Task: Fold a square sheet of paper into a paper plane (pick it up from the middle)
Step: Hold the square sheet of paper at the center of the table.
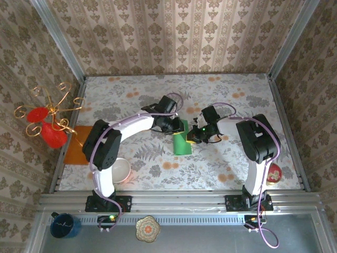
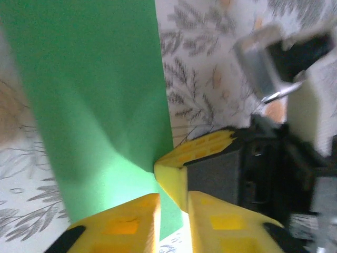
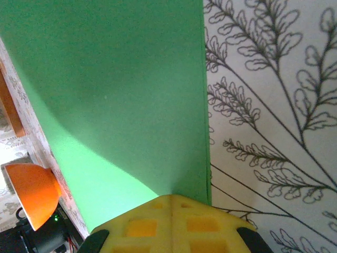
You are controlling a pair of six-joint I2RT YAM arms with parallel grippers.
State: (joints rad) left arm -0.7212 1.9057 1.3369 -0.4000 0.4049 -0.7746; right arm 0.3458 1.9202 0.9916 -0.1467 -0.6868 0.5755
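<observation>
The square sheet of paper (image 1: pixel 180 139), a folded strip lying lengthwise away from the arm bases at the middle of the table (image 1: pixel 221 168), is clamped at its right edge by the right gripper (image 3: pixel 171 203), while the narrowly parted left gripper (image 2: pixel 174 211) moves in the air above it.

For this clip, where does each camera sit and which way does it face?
Top: fixed above and behind the arms, looking down on the table; shows both arms, with the left pincer and right pincer at the green paper.
Left wrist: rides the left arm, looking along its yellow fingers at the paper, with the right pincer opposite.
Right wrist: rides the right arm, looking past its closed fingers onto paper and table.
Shared: every view has the green paper.
</observation>
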